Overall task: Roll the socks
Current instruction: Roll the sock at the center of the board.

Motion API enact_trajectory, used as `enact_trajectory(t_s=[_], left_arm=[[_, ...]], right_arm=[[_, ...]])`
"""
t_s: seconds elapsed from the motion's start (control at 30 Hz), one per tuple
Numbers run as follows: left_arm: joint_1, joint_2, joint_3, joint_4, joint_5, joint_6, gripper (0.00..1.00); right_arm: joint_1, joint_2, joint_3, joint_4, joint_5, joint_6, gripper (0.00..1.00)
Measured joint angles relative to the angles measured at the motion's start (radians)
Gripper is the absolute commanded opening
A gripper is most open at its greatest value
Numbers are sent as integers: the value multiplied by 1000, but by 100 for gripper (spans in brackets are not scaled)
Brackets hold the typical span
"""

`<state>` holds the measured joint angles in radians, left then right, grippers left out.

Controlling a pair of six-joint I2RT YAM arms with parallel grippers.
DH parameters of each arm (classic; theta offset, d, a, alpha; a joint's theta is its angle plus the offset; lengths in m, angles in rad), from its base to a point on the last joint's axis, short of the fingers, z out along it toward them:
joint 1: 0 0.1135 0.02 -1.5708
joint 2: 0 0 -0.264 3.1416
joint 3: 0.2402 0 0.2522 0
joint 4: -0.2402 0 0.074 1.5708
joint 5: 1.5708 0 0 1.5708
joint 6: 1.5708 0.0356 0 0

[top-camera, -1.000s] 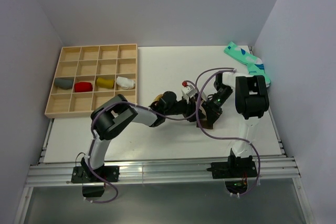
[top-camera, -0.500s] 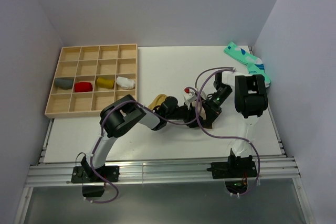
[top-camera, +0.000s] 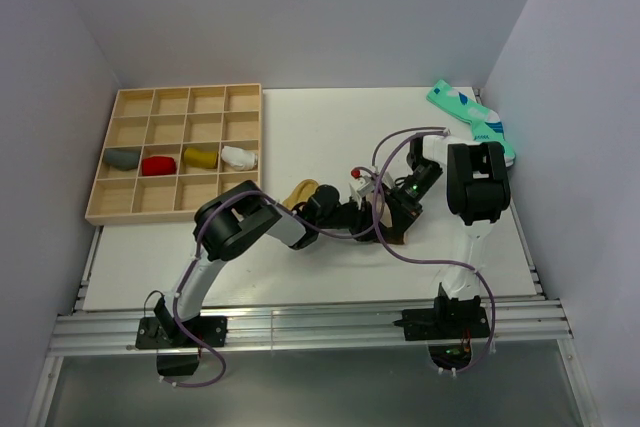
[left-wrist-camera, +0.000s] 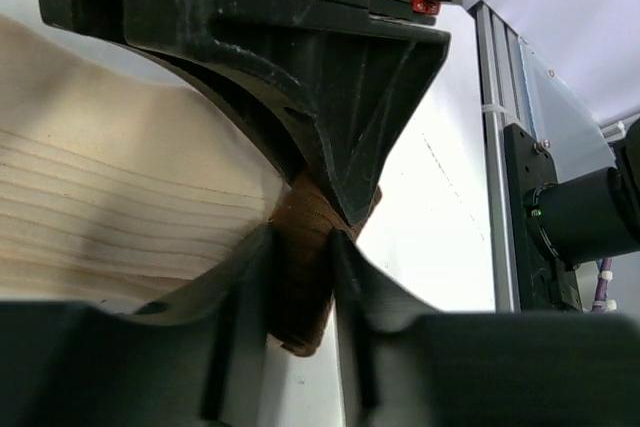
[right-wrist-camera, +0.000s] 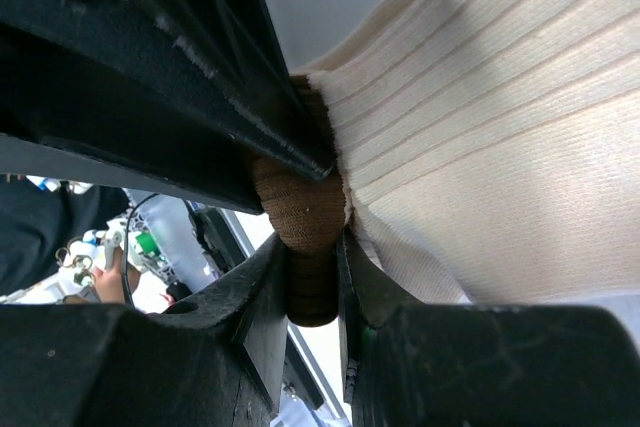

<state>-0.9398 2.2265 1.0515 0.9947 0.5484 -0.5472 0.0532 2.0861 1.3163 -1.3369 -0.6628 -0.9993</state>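
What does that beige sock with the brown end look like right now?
The beige sock is soft, ribbed knit with a dark brown end. It lies near the middle of the table. The left end effector and right end effector both pinch its bunched brown end from opposite sides.

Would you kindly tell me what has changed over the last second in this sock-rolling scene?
The left arm lowered the left gripper. Its jaws narrowed onto the brown end of the beige sock, which the right gripper also pinches. A beige fold came further into view behind the left wrist. The right arm, teal sock and wooden tray stayed put.
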Motion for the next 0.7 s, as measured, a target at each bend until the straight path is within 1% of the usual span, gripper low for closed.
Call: enact_trajectory(t_s=[0.03,0.07,0.13,0.17,0.2,0.23,0.4,0.53,0.7], left_arm=[[0,2,3,-7,-1,0,28],[0,4,10,-14,0,-1,21],[0,8,21,-30,6,-11,12],[0,11,26,-37,10,-19,5],[0,11,30,-42,14,-27,1],[0,11,32,-47,20,-34,0],[-3,11,35,-61,31,-77,0],[-2,12,28,-61,39,-127,0],[6,12,20,-68,59,-185,0]], right_arm=[[0,0,-1,2,0,2,24],[0,0,-3,6,3,5,25],[0,-1,-14,18,5,12,30],[0,-1,-21,21,6,15,32],[-2,-3,-29,29,5,18,34],[-4,-9,-40,37,5,22,38],[-6,-97,-111,99,3,37,49],[-24,-172,-120,107,-12,28,49],[-122,-291,-121,119,-22,14,48]])
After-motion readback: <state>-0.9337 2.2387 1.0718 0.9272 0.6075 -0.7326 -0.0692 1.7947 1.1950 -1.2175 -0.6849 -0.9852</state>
